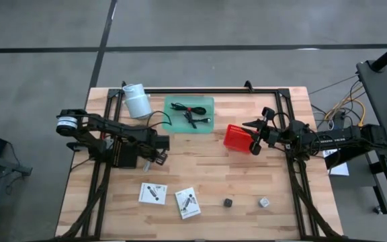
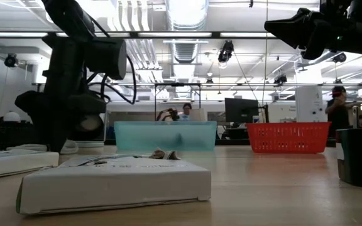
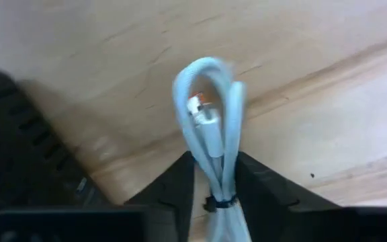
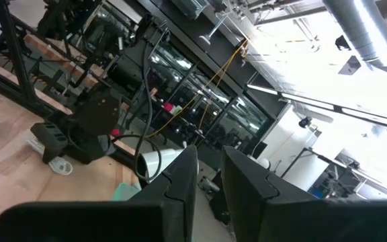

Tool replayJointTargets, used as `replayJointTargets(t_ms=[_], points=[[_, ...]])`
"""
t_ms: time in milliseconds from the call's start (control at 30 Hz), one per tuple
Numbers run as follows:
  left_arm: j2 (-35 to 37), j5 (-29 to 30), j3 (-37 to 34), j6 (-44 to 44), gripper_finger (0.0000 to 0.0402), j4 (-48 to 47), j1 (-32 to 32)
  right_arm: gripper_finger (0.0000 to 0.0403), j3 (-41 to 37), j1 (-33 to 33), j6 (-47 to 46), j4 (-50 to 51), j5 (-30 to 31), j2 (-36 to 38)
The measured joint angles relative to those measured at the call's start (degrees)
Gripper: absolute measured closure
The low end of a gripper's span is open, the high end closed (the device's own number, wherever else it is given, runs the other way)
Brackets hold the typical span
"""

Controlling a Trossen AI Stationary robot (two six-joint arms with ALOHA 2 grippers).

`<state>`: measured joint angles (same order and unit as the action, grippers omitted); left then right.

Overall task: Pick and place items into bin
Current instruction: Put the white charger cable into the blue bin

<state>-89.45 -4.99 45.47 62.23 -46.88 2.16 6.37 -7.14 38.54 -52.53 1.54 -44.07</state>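
My left gripper [image 1: 158,159] points down at the table's left middle, shut on a small tied bundle of white cable [image 3: 210,114]. A green bin [image 1: 190,114] at the far middle holds thin black cables [image 1: 193,115]. Two white printed cards [image 1: 152,193] [image 1: 187,202] lie flat near the front edge. Right of them rest a dark cube [image 1: 228,202] and a pale cube [image 1: 264,201]. My right gripper [image 1: 255,129] hangs raised beside a red bin [image 1: 237,136], shut, with nothing between its fingers. My left gripper pinches the cable bundle between its two fingers [image 3: 180,181], at the part by the black tie [image 3: 219,200]. The fingers come from above, pointing down, one on each side of the strands. The looped end [image 3: 207,74] reaches out past the fingertips, close over the wood.
A white cylindrical roll [image 1: 136,101] stands at the far left, next to the green bin. A dark bin [image 3: 25,141] sits close beside my left gripper. Black frame rails [image 1: 200,91] run along the far edge and both sides. Bare wood lies in the table's middle.
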Motion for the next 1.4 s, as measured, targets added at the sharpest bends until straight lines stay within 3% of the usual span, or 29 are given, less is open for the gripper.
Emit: replayJointTargets(t_ms=[133, 200, 500, 800, 1033, 1400], points=[[0.0, -1.0, 0.4, -3.0, 0.0381, 0.2, 0.0, 0.0346, 0.0, 0.0, 0.0, 0.0, 0.0, 0.0], [0.0, -1.4, 1.0, -3.3, 0.0389, -0.3, 0.0, 0.0346, 0.0, 0.0, 0.0, 0.0, 0.0, 0.0], [0.1, -1.4, 7.6, -11.7, 0.0391, -0.1, 0.3, 0.0346, 0.0, 0.0, 0.0, 0.0, 0.0, 0.0], [0.2, 6.2, 18.4, -26.0, 0.0394, -0.1, 3.2, 0.0346, 0.0, 0.0, 0.1, 0.0, 0.0, 0.0], [0.2, 13.7, 24.6, -37.2, 0.0394, 3.2, 8.8, 0.0346, 0.0, 0.0, 0.1, 0.0, 0.0, 0.0], [0.2, 14.6, 25.4, -56.1, 0.0393, 10.0, 19.6, 0.0346, 0.0, 0.0, 0.5, 0.0, 0.0, 0.0]])
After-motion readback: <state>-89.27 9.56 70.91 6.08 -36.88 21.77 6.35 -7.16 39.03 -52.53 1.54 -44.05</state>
